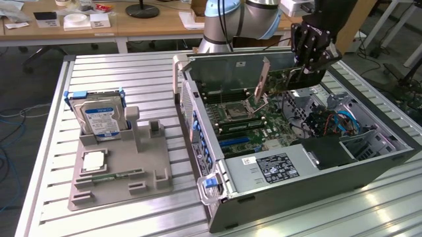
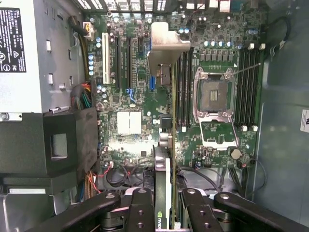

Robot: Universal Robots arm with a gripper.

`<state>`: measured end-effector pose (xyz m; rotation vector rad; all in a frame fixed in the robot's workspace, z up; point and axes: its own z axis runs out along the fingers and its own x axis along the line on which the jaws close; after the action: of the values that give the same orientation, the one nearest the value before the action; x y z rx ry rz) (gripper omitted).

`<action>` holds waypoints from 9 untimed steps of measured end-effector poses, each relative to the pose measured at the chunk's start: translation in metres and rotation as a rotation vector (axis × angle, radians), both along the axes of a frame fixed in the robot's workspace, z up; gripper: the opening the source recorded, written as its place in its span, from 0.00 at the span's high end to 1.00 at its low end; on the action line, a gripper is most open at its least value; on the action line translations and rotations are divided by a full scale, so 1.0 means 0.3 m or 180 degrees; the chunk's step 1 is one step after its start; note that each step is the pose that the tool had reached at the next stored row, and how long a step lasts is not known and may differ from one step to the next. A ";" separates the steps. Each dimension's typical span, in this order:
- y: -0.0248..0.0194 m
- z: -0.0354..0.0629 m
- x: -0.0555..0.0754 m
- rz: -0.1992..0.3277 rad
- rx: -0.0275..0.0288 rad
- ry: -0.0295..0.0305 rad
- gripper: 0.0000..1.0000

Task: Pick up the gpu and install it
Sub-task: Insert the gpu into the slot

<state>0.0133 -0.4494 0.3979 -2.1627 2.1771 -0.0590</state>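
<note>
Your black gripper (image 1: pixel 309 69) grips the thin black gpu w/ silver bracket (image 1: pixel 280 78) above the green motherboard (image 1: pixel 250 126), far end of the open grey case (image 1: pixel 297 192): hold card upright, parallel w/ the long white slot (image 2: pixel 103 58).

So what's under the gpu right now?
The gripper holds the gpu above the motherboard; expansion slots and the empty CPU socket show on either side. The strip of board directly beneath the card is covered by it.
</note>
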 end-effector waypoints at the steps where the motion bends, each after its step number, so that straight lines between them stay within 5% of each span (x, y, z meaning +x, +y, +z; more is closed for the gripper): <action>1: 0.000 0.000 0.003 0.0000 0.0000 0.0021 0.73; 7: 0.000 0.000 0.019 0.0000 0.0000 0.0209 0.73; 9: 0.000 0.000 0.020 0.0000 0.0000 0.0244 0.73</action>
<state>0.0193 -0.4494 0.3980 -2.2004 2.2170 0.0241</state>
